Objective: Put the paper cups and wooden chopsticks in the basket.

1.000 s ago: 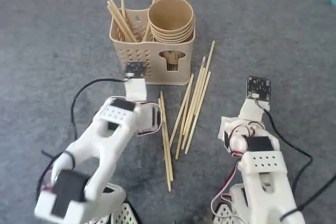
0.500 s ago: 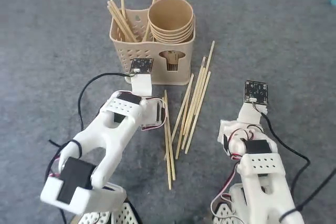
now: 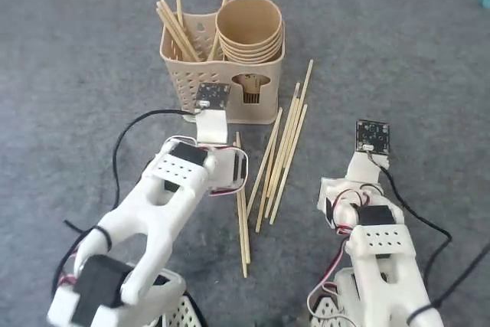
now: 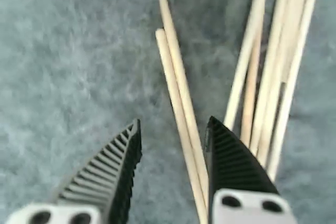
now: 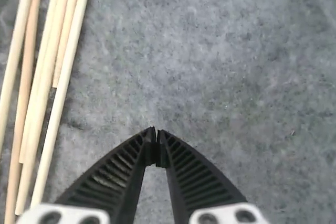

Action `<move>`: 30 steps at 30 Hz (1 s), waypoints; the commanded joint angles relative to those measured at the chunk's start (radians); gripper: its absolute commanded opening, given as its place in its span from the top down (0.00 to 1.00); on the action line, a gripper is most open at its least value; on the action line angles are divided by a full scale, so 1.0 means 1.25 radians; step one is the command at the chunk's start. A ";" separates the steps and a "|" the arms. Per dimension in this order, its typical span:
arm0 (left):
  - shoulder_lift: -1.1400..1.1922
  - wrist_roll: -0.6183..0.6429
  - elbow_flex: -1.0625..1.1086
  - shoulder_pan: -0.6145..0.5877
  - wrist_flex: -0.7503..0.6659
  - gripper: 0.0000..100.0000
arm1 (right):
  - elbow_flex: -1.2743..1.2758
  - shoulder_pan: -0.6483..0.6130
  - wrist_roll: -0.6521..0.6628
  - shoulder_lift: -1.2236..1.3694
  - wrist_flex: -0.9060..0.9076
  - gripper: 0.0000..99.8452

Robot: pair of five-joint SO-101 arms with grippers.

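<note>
Progress: the left arm had swung in over the last second, so the left gripper (image 4: 173,123) hung spread open astride the chopstick pair (image 4: 177,82), nothing grabbed yet. The paper cups (image 3: 249,24) and some sticks already sat in the basket (image 3: 200,78) near the table's (image 3: 69,74) far edge. The right gripper (image 5: 156,134) sat pinched shut, empty. A loose bundle (image 3: 285,143) lay just beside the pair, so it looked easy to snag.

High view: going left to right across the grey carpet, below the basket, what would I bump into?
White left arm → two loose wooden chopsticks → fanned bunch of wooden chopsticks → white right arm.
</note>
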 commanded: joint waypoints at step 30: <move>0.071 -0.010 -0.030 -0.090 0.018 0.82 | -0.004 0.006 0.011 -0.028 -0.017 0.99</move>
